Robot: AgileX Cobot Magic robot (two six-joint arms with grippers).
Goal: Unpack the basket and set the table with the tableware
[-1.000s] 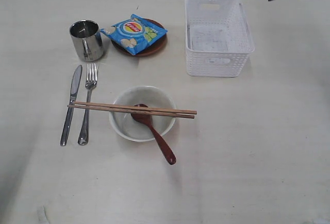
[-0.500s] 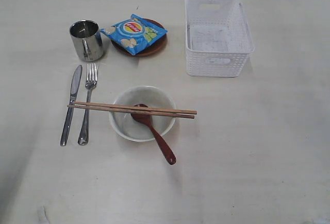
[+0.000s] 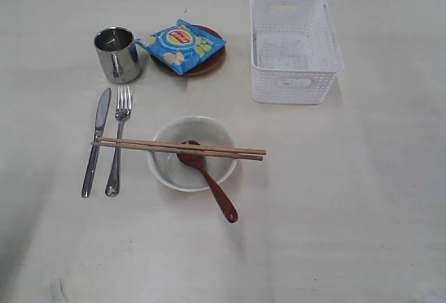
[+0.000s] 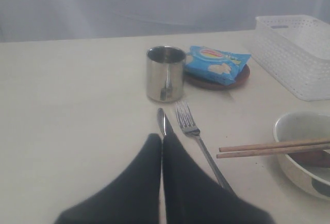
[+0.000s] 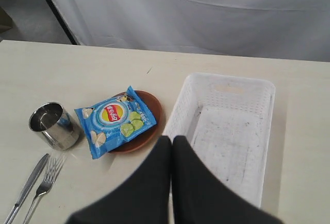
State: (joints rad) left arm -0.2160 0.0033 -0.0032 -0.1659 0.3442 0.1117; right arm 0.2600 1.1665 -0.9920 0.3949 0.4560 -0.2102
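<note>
Two chopsticks (image 3: 181, 148) across bowl (image 3: 162, 167), spoon (image 3: 213, 189) inside, knife (image 3: 95, 143) and fork (image 3: 117, 148) left

Loads of bare table (image 3: 348, 198) right of the bowl (image 3: 164, 171) and in front of it. Chopsticks (image 3: 139, 144) bar its rim, and the spoon (image 3: 216, 191) sticks out the front. Knife (image 3: 96, 143) and fork (image 3: 116, 151) crowd its left.

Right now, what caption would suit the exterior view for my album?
Empty white perforated plastic basket near a set place: brown wooden chopsticks across an off-white bowl, steel knife and fork alongside.

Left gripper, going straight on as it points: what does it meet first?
Probably the flat steel knife just ahead of the left gripper; if it clears that, the shiny steel cup. Height unclear.
</note>
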